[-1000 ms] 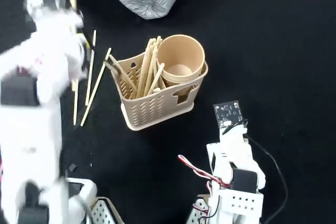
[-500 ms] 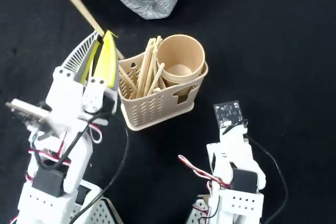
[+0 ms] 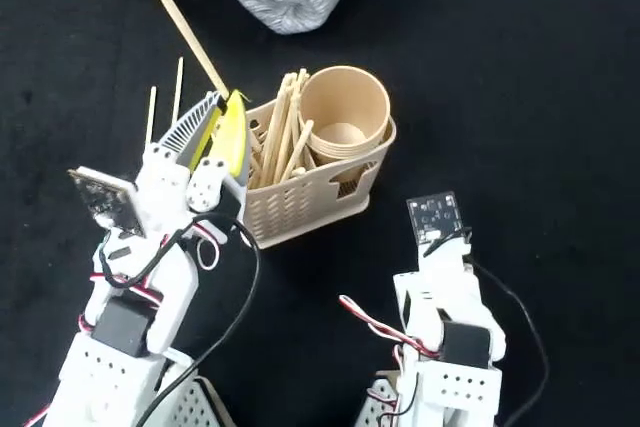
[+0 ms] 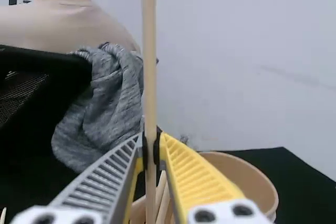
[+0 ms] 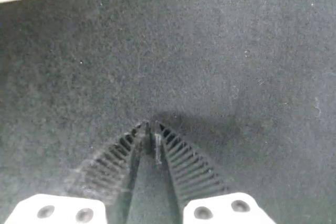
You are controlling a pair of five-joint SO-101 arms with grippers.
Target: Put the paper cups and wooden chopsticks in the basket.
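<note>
Basket [image 3: 300, 202] stands mid-worktop [image 3: 530, 97]. In the high view stacked paper cups [image 3: 345, 132] fill its right side, and a bundle of chopsticks [image 3: 278, 132] leans in its left. Our left pincer [image 3: 222, 102] hangs at the basket's left rim, pinching one chopstick [image 3: 185, 32] that slants up and away; its lower end is hidden behind the fingers. The right pincer [image 5: 151, 129] is pressed together on nothing, low over bare worktop. Two loose chopsticks [image 3: 152, 112] lie beside our left arm.

We judge the step to be dropping this stick in. We should carry its lower end inside the rim over the bundle, steepen it, and only then let go, so it neither slides outside nor jostles the cups.

Against half a second ago, the left pincer and stick have shifted nearer the basket, uncovering the loose pair. The right arm has not moved.
</note>
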